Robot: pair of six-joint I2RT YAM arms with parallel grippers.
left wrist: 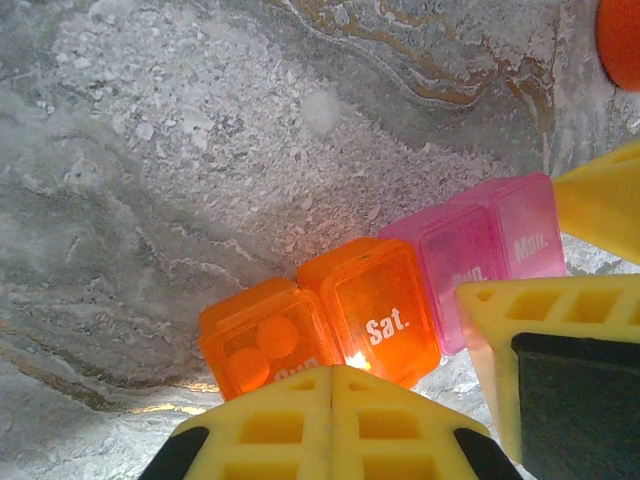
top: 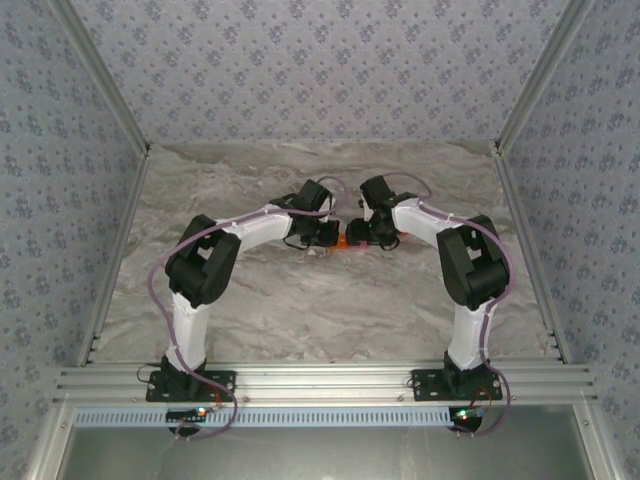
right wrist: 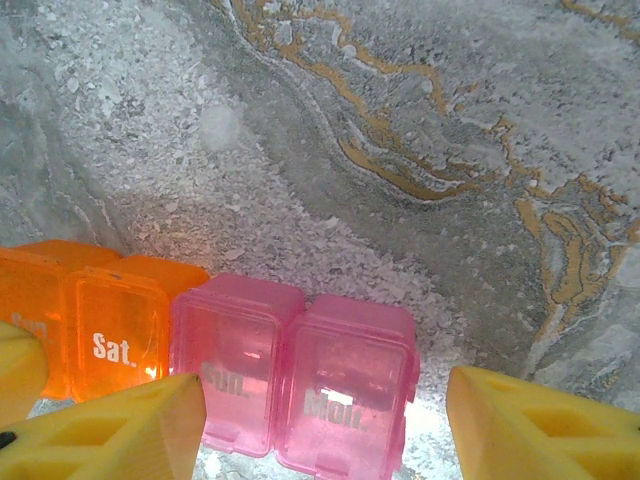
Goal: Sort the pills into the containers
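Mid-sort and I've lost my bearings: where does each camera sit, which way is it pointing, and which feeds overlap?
Top external: above and behind the bases, looking down on the table; both arms show, left gripper and right gripper meeting mid-table.
Left wrist: on the left arm, looking down past its shut fingers at the pill box.
Right wrist: on the right arm, looking down between its open fingers at the pink cells.
Shared: both wrist views show the "Sat." cell.
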